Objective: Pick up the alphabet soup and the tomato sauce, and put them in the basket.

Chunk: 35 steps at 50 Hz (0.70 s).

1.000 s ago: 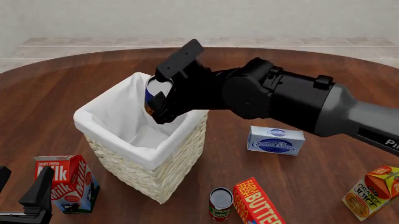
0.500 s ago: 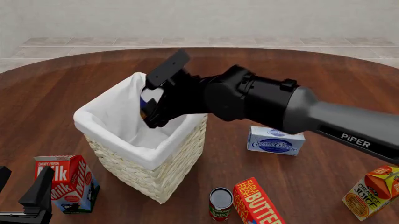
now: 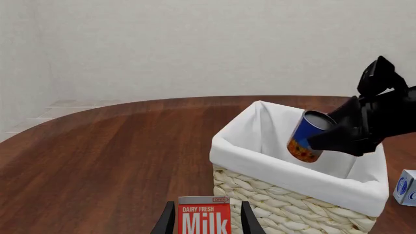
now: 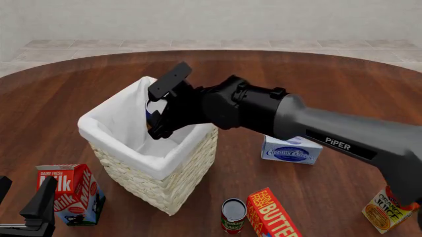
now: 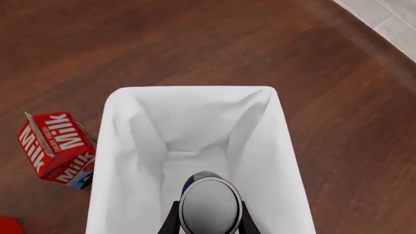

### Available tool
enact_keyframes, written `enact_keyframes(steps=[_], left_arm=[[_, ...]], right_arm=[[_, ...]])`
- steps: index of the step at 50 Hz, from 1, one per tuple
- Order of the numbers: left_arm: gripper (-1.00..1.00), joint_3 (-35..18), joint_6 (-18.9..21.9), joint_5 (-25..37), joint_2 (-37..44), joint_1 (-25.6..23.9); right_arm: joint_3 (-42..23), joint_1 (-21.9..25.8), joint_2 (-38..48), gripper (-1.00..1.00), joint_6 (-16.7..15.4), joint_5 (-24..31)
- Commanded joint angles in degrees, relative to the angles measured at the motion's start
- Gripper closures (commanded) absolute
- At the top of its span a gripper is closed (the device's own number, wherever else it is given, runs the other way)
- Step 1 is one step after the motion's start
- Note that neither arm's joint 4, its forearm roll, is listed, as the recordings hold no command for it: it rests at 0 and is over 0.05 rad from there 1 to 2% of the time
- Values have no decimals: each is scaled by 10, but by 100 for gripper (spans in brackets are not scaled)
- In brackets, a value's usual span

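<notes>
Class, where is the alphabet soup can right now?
In the front view the alphabet soup sits left of centre, tilted, held in the right pincer just inside the open top of the basket, above its white liner.

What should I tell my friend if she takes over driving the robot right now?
Right gripper: shut on the alphabet soup, holding it tilted inside the top of the basket, not let go yet.
Left gripper: low by the milk carton, holding nothing; the pictures do not settle open or shut.
Tomato sauce: standing on the table in front of the basket, right beside the butter box.
Done: nothing is dropped in yet.
Left: release the soup into the basket, then fetch the tomato sauce and put it in too.
</notes>
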Motion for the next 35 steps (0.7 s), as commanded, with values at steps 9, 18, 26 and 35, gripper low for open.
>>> enact_keyframes(steps=[9, 18, 26, 35], left_arm=[[-100, 0, 0, 0, 0, 0], [-100, 0, 0, 0, 0, 0], [-100, 0, 0, 0, 0, 0], [-100, 0, 0, 0, 0, 0]], right_arm=[[-20, -8, 17, -100, 6, 4], [-17, -9, 15, -100, 6, 4], [-14, -9, 11, -100, 6, 3], [-20, -9, 0, -100, 4, 10]])
